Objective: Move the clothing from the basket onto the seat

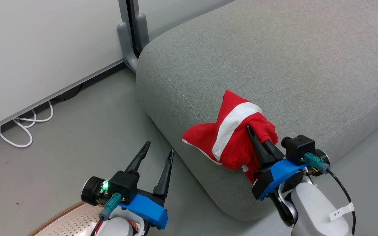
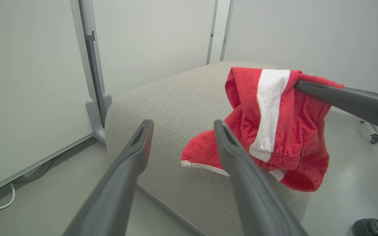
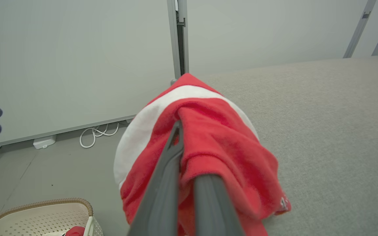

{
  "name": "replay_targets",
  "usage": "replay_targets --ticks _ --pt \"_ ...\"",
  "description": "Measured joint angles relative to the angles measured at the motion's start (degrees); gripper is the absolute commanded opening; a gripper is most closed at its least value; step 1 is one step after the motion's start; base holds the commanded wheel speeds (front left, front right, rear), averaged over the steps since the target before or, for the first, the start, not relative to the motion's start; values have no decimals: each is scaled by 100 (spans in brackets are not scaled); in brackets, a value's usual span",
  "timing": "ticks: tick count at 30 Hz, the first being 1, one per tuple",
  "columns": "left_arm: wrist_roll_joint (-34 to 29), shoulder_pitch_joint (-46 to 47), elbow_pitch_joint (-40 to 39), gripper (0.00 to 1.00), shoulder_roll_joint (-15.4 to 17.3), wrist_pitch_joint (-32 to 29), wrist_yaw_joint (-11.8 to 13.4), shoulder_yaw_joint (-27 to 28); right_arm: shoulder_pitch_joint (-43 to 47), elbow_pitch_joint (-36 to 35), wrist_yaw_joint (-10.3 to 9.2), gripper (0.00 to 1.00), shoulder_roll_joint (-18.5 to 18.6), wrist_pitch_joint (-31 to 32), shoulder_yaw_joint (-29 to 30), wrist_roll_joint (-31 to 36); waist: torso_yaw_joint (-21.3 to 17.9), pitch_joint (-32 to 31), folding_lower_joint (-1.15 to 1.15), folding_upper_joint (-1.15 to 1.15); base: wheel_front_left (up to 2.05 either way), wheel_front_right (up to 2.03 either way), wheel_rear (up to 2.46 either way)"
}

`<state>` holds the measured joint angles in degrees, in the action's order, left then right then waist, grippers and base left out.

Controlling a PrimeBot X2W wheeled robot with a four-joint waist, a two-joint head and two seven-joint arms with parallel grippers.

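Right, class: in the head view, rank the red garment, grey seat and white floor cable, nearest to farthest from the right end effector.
1. Red garment: gripped in the right end effector.
2. Grey seat: just beneath it.
3. White cable: floor, far left, by wall.

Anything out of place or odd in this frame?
Nothing damaged or spilled. The red garment hangs bunched from the shut right gripper at the seat's front edge, part of it drooping past the edge rather than lying on top. A white cable lies looped on the floor by the wall.
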<state>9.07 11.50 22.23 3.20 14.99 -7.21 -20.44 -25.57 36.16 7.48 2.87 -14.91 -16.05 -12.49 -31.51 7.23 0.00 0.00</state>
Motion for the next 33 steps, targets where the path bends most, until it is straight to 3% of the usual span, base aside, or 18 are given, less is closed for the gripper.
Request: replay_targets --ticks 14,19,27,33 --pt "34 57 -54 100 79 0 -22 -16 -32 -31 0 0 0 -4 41 -94 2 95 0 0 0 0 0" --pt "-20 38 -225 100 202 0 -22 71 -593 192 0 0 -2 5 125 -281 -9 290 0 0 0 0 0" --pt "-318 208 -689 100 424 1 -22 -79 -1942 697 0 0 14 99 1345 -275 169 968 0 0 0 0 0" --pt "-481 460 -1134 100 724 1 -22 -197 -2865 853 0 0 365 82 2204 77 411 1679 1 0 0 0 0"
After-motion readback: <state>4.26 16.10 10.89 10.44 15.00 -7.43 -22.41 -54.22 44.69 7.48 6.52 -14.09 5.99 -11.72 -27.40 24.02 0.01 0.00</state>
